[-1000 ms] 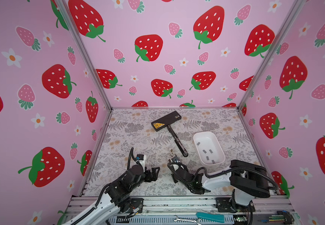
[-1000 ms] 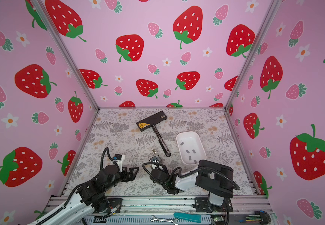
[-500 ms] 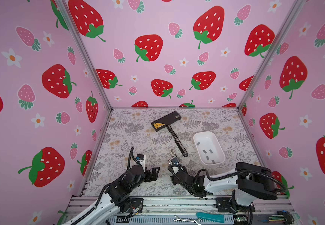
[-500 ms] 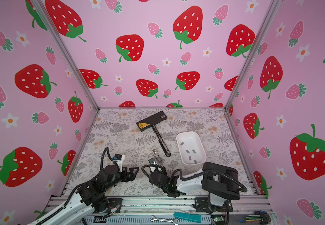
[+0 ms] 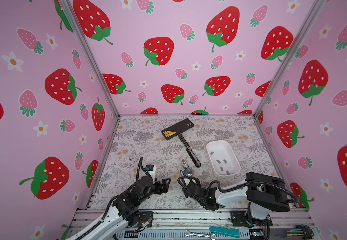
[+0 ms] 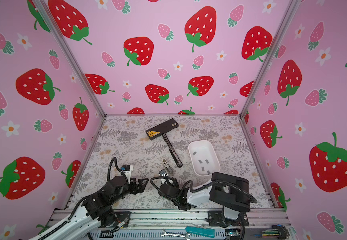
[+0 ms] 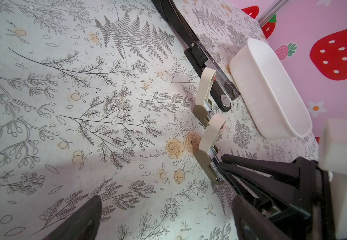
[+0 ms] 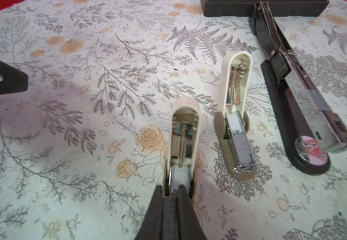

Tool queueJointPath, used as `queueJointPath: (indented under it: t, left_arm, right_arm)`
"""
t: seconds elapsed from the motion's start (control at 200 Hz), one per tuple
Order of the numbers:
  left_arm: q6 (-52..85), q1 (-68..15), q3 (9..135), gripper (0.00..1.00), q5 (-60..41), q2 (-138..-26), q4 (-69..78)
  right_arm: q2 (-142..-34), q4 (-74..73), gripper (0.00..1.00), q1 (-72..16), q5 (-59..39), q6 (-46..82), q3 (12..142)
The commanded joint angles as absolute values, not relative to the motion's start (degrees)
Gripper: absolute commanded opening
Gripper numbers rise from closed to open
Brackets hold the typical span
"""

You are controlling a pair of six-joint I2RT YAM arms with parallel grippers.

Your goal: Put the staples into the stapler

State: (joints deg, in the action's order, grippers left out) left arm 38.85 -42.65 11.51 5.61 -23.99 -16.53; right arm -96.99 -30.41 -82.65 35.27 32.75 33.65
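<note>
My right gripper (image 8: 170,193) is shut on a grey ribbed strip of staples (image 8: 170,209). Its tip sits at the near end of a small cream stapler (image 8: 184,145) that lies opened on the floral mat. In both top views this gripper (image 5: 186,173) (image 6: 162,173) is low over the mat's front middle. A second small opened stapler (image 8: 235,116) lies just beyond. More staples (image 5: 218,161) lie in the white tray (image 5: 233,153). My left gripper (image 5: 166,185) (image 7: 166,218) hovers open and empty to the left.
A long black stapler (image 5: 189,151) lies opened between the small ones and the tray, with a black bar (image 5: 177,129) across its far end. Pink strawberry walls close three sides. A wrench and a teal-handled tool (image 5: 224,231) rest on the front rail.
Barely anything. The right arm's rear links swayed slightly while its gripper stayed at the small stapler. The left arm has not moved.
</note>
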Motion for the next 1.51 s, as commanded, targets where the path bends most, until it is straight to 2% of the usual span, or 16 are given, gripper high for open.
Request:
queueJointPath:
  t: [0.0, 1.036, 1.501]
  left_arm:
    - [39.5, -42.8, 12.0, 0.99, 7.0, -23.8, -16.0]
    - [39.5, -42.8, 12.0, 0.99, 6.9, -24.3, -15.8]
    - [39.5, -42.7, 12.0, 0.99, 7.0, -24.4, -15.7]
  right_arm:
    - [-97.6, -30.4, 0.00, -82.7, 37.2, 32.7, 35.0]
    - [-99.4, -30.6, 0.00, -81.3, 37.1, 32.0, 34.9]
    - [-94.0, -30.3, 0.00, -81.2, 36.9, 29.9, 33.1]
